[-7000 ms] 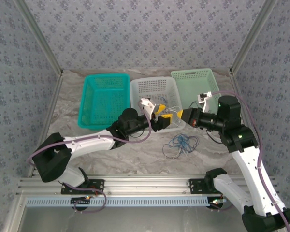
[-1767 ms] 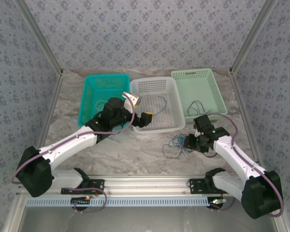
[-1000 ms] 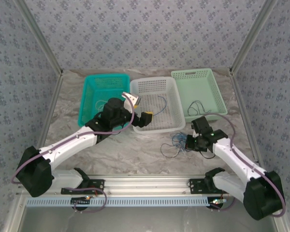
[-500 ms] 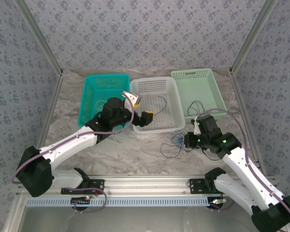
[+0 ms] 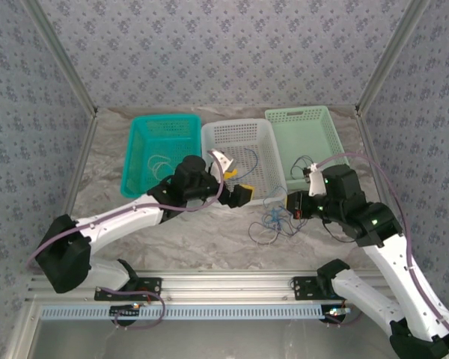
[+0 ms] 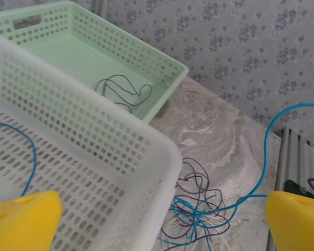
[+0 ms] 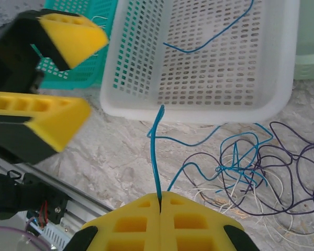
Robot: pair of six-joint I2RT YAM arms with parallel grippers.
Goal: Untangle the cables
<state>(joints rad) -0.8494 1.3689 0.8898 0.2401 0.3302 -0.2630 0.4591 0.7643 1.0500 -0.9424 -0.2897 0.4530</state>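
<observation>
The cables (image 5: 273, 223) lie in a small tangle of blue, dark purple and pale strands on the marble table, just in front of the white basket (image 5: 236, 127). My right gripper (image 7: 160, 203) is shut on a blue cable (image 7: 156, 151) that runs from its pads down into the tangle (image 7: 251, 172). From above, that gripper (image 5: 289, 203) hangs right of the tangle. My left gripper (image 5: 238, 183) stands open at the basket's near right corner, left of the cables (image 6: 204, 214). Its yellow fingers (image 6: 21, 219) are wide apart with nothing between them.
A teal basket (image 5: 146, 138) at the left holds a pale cable (image 5: 161, 163). The white basket holds a loose blue cable (image 7: 209, 36). A green basket (image 5: 303, 116) at the right holds a dark cable (image 6: 120, 89). An aluminium rail (image 5: 224, 288) runs along the near edge.
My right gripper has risen and drawn back from the tangle, lifting a blue strand with it. My left gripper has swung right and nearer, from over the white basket toward the tangle.
</observation>
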